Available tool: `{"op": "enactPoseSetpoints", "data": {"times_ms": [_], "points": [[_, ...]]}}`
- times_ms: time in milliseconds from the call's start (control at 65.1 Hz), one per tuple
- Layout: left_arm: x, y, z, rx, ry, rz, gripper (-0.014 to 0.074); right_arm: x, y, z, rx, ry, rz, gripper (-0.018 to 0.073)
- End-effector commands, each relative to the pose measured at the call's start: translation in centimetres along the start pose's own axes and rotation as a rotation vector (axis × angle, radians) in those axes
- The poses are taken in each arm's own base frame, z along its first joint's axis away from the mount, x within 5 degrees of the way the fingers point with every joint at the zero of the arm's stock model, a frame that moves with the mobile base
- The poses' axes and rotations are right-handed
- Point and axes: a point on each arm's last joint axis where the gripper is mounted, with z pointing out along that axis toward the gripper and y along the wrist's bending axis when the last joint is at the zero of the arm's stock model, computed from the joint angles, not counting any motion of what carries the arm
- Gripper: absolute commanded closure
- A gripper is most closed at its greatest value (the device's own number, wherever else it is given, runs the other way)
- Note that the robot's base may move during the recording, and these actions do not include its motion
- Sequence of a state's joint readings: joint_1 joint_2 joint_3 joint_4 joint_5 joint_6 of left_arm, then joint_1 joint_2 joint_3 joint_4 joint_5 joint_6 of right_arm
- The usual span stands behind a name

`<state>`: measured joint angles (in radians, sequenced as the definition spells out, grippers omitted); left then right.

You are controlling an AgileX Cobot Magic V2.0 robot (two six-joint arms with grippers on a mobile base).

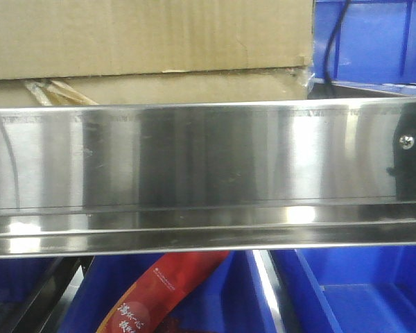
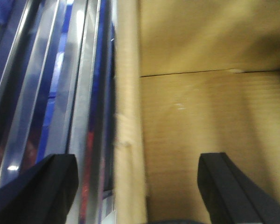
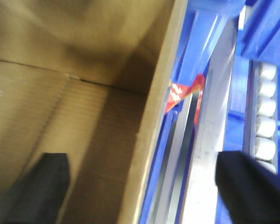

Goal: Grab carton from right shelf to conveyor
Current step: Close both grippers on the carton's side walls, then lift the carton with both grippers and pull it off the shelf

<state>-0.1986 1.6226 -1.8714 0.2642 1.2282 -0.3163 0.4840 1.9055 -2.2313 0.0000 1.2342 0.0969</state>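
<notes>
A: What do the grippers do?
B: The left gripper (image 2: 137, 186) is wide open over a wall of the carton (image 2: 200, 116), one finger inside, one outside. It holds nothing. The right gripper (image 3: 142, 172) is just the same.
A: Where is the carton?
B: On the right shelf (image 1: 194, 230), behind the shiny rail (image 1: 208, 152), beside a blue bin (image 1: 374, 41).

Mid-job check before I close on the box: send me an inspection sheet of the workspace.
Surface: steel rail of the right shelf, shiny, one screw.
Job's things: carton behind the rail; conveyor not in view.
Clutter: red packet in a lower blue bin.
Grippers: left gripper and right gripper open, each straddling a carton wall, one finger inside, one outside.
Cables: black cable in front of the upper blue bin.
Surroundings: row of white rollers right of the rail.
</notes>
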Motion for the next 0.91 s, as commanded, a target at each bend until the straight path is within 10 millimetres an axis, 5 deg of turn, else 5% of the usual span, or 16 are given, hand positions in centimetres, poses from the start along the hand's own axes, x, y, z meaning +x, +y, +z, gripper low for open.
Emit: {"op": "enactPoseSetpoints", "data": {"times_ms": [0,154,445,660,891], "points": [[-0.2,0.3,0.0,0.005,-0.008,-0.014,0.017,-0.3,-0.2,-0.3,0.009,-0.025,-0.002,0.0306],[-0.3,0.4,0.8,0.007,0.012,-0.026,0.0244,-0.3,-0.2,0.0,0.009,-0.02,-0.002,0.065],[-0.2,0.2,2.7,0.057,0.073,-0.066,0.0639,-0.3,-0.2,0.0,0.009,-0.02,-0.002,0.0624],[-1.4,0.4,0.5,0.086,-0.005,-0.085,0.0617,-0.4,-0.2,-1.7,0.012,-0.053,-0.004,0.0624],[-2.6,0.3,-5.0,0.162,-0.154,-0.103,0.0617,-0.5,-0.3,-8.0,0.009,-0.175,-0.005,0.0624]]}}
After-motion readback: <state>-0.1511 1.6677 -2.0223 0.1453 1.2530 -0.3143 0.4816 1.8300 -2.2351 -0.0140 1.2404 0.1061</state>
